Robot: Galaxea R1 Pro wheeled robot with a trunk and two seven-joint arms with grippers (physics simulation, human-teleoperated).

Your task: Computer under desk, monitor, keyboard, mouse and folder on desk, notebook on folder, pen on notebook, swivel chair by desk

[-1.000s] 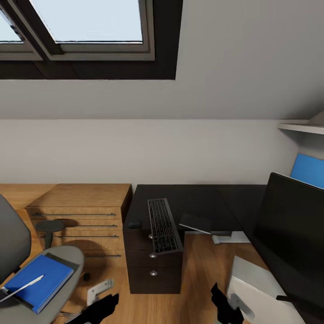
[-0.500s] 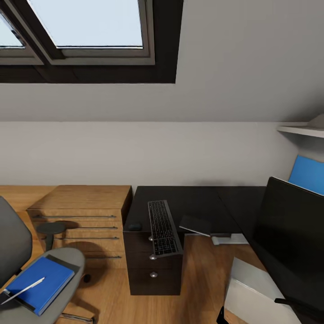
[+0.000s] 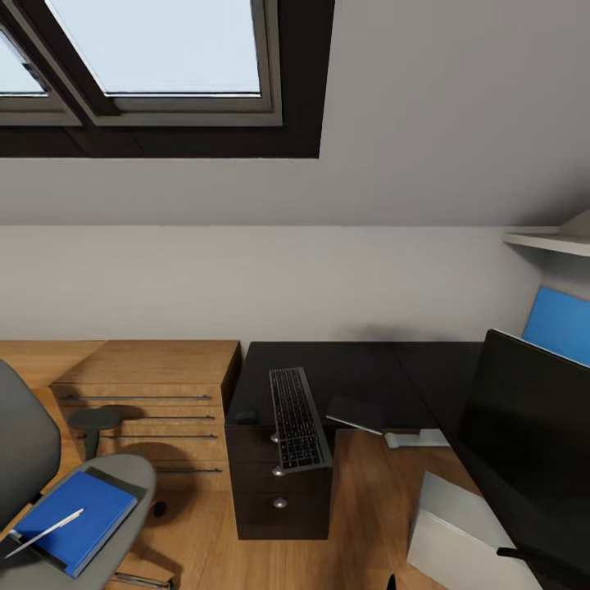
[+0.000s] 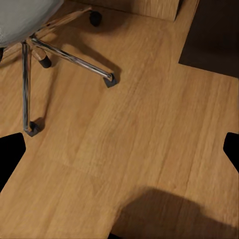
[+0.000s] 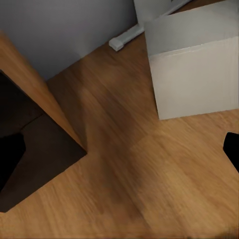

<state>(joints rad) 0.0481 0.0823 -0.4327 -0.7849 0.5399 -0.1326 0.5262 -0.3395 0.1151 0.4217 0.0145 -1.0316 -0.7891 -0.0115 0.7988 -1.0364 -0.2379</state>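
Note:
The black desk (image 3: 344, 365) stands against the wall. On it the keyboard (image 3: 295, 416) lies lengthwise and overhangs the drawer front, with the mouse (image 3: 246, 416) beside it and a thin dark grey notebook (image 3: 356, 412) on its other side. The monitor (image 3: 524, 426) rises at the right, and the computer (image 3: 459, 537) (image 5: 194, 69) sits on the floor below it. The swivel chair (image 3: 37, 459) at the left carries the blue folder (image 3: 78, 516) with a white pen (image 3: 45, 533) on it. My left gripper (image 4: 119, 152) and right gripper (image 5: 119, 154) hang open over bare floor.
A low wooden cabinet (image 3: 152, 385) stands left of the desk. The chair's chrome base (image 4: 64, 55) and casters spread over the wooden floor (image 4: 139, 149). A blue wall panel (image 3: 557, 324) and a shelf (image 3: 549, 239) are at the far right. The desk's white foot (image 3: 418, 438) rests on the floor.
The head view has tilted slightly upward. Both black arms at the picture's bottom a second ago have dropped out of it, but for a tip of the right one. The desk things and the chair stay put.

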